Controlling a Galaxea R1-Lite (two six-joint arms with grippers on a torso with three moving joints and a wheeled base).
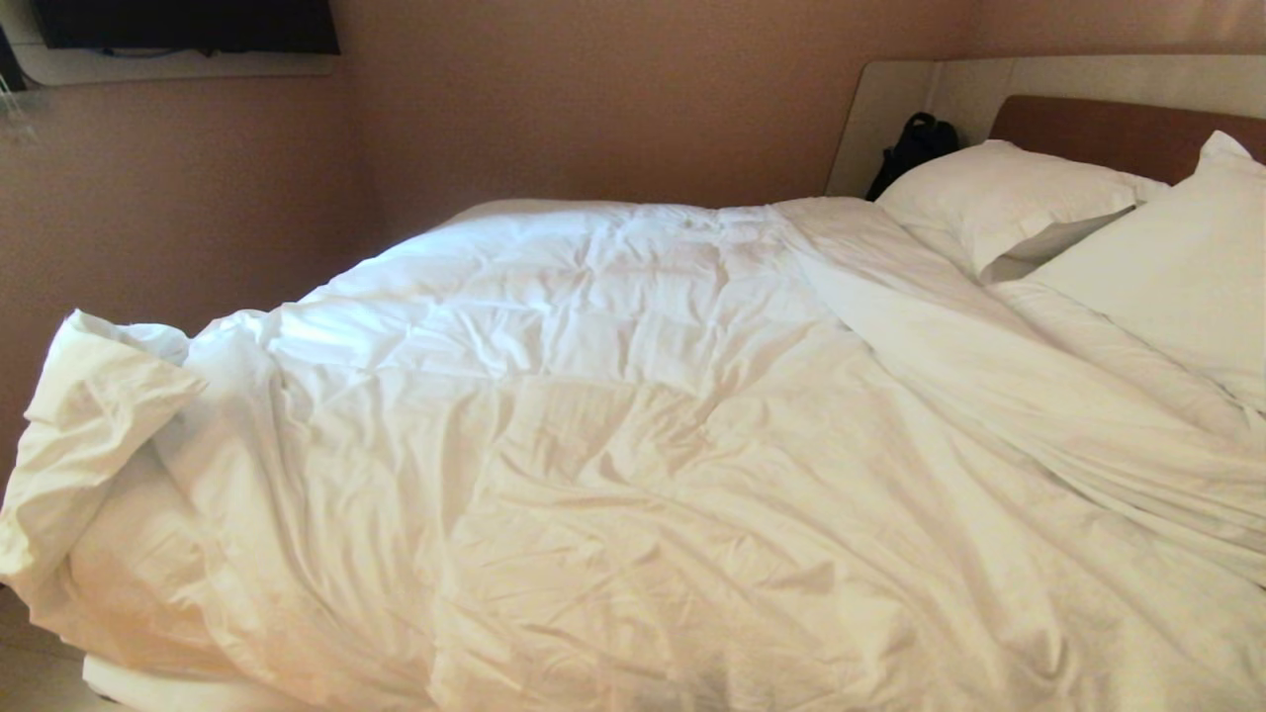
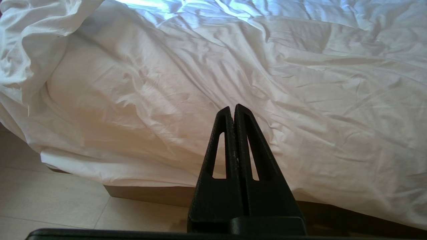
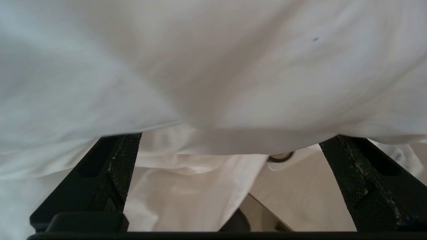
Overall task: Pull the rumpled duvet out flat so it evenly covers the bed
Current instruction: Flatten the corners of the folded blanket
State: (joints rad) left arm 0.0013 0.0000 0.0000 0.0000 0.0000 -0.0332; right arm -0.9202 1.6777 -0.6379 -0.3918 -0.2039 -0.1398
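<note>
- The right gripper (image 3: 230, 146) is out of the head view; its own wrist view shows its two black fingers (image 3: 123, 163) spread wide apart, holding nothing.
- A fold of the duvet (image 3: 213, 66) hangs right over those spread fingers and covers their tips, with more white cloth between and beyond them.
- The left gripper (image 2: 234, 110) is pressed shut on nothing, its fingertips meeting in a point. It is held up beside the bed, above the pale tiled floor (image 2: 50, 200), apart from the cloth.
- Ahead of the left gripper, the duvet's near edge drapes over the side of the bed (image 2: 150, 195), down to the dark brown base.
- In the head view the duvet (image 1: 593, 445) covers most of the mattress, wrinkled, with faint stitched squares.
- At the foot end, on the robot's left, one duvet corner (image 1: 89, 415) is folded back in a rumpled bunch.
- Towards the right, a diagonal ridge of duvet runs up to the pillows (image 1: 999, 198).
- Farthest off, two white pillows lean at the brown headboard (image 1: 1108, 133), with a dark bag (image 1: 915, 143) beside it.
</note>
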